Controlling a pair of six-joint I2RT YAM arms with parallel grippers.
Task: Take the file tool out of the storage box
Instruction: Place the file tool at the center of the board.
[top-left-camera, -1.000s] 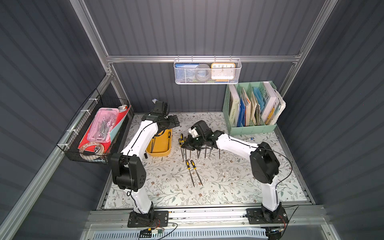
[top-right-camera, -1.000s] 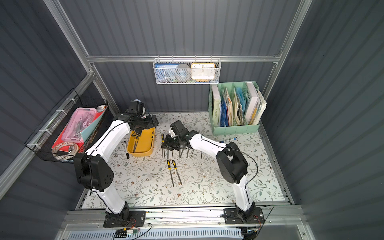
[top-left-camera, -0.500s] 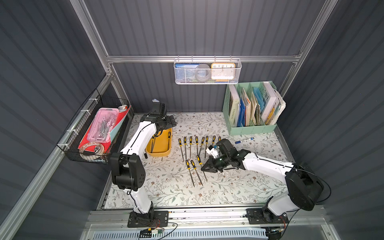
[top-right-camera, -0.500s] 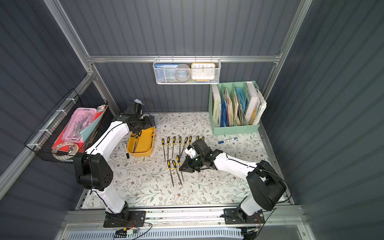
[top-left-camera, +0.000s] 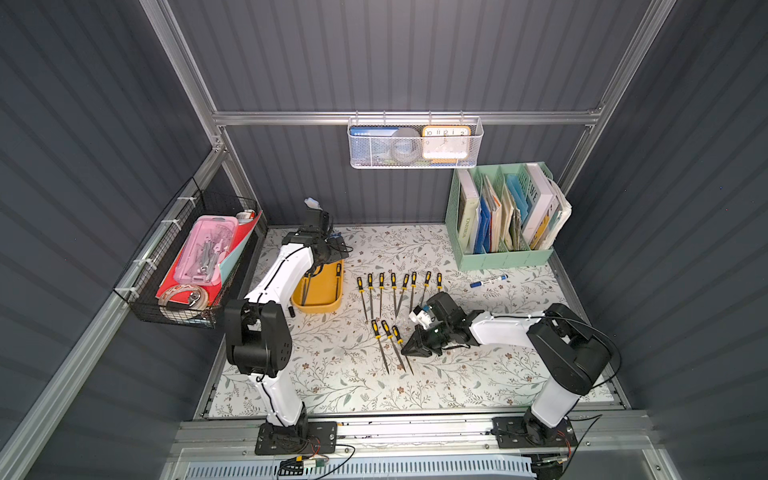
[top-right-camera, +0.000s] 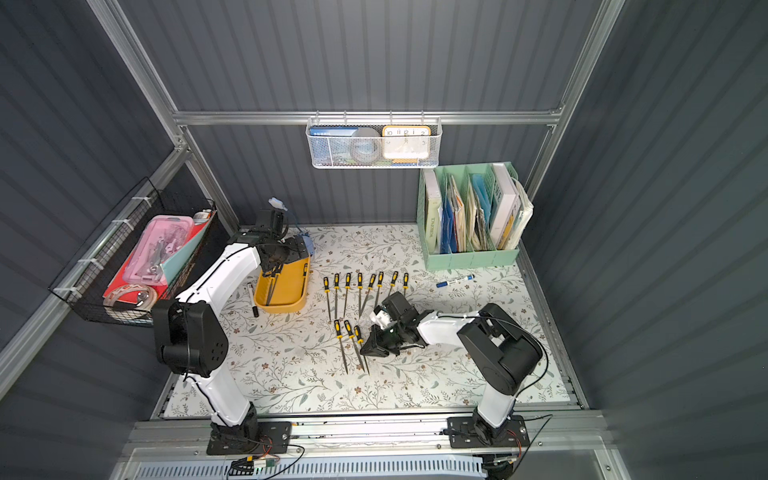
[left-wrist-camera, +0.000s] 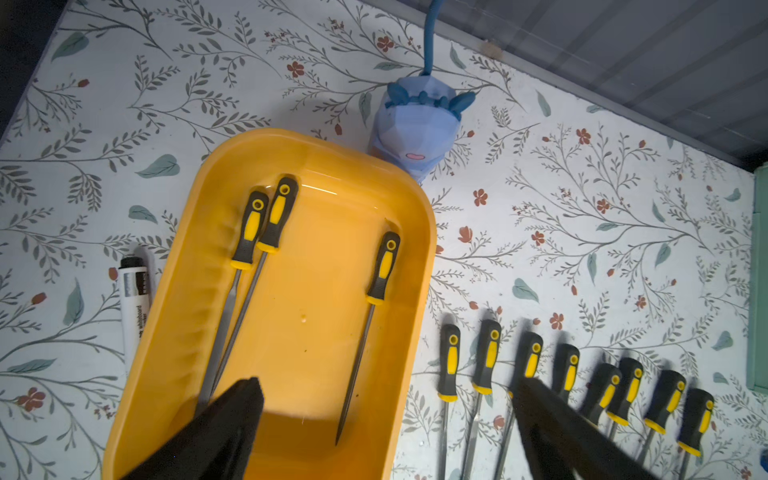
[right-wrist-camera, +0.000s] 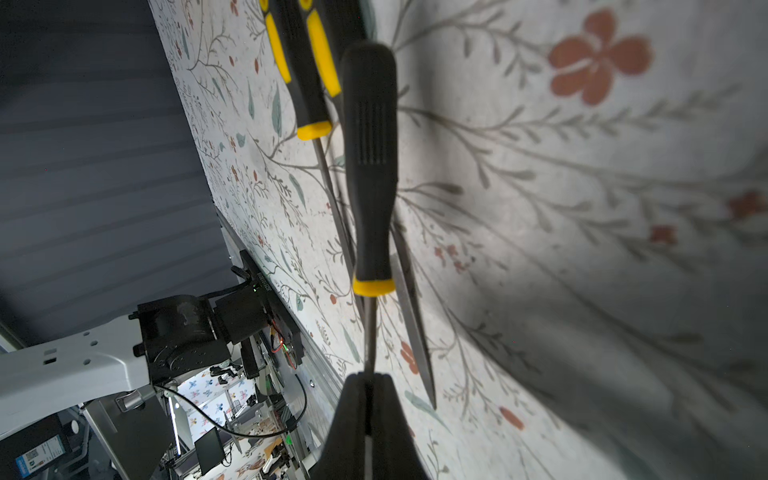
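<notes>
step in hand: looks to me like the tail of one hand-off and the start of the next pick, one file going down on the tabletop (top-left-camera: 332, 374) while the other arm waits over the box.
right claw: the right claw (right-wrist-camera: 368, 378) is clamped tight on the bare metal shank of the held file (right-wrist-camera: 370, 166), low at the near end of the front row (top-left-camera: 386, 332). i can't tell whether the file touches the tabletop.
left claw: the left claw (left-wrist-camera: 386, 388) hovers above the storage box (left-wrist-camera: 307, 143) with its jaws spread wide and nothing in them.
storage box: it sits on the tabletop near the back wall, beside the left arm. three files lie flat inside, a pair (left-wrist-camera: 262, 224) with handles touching and a lone file (left-wrist-camera: 384, 266) apart from them, near the opposite wall.
files already out: a back row (top-left-camera: 399, 282) of eight lies on the tabletop just beside the box.
next move: i'd say the right claw has to let go and lift clear without nudging its neighbours. the left claw then has to drop into the box and close across a handle.
best pick: the lone file, i reckon, since the pair would likely come up together or slip.
watch for: the box wall close to that file.
</notes>
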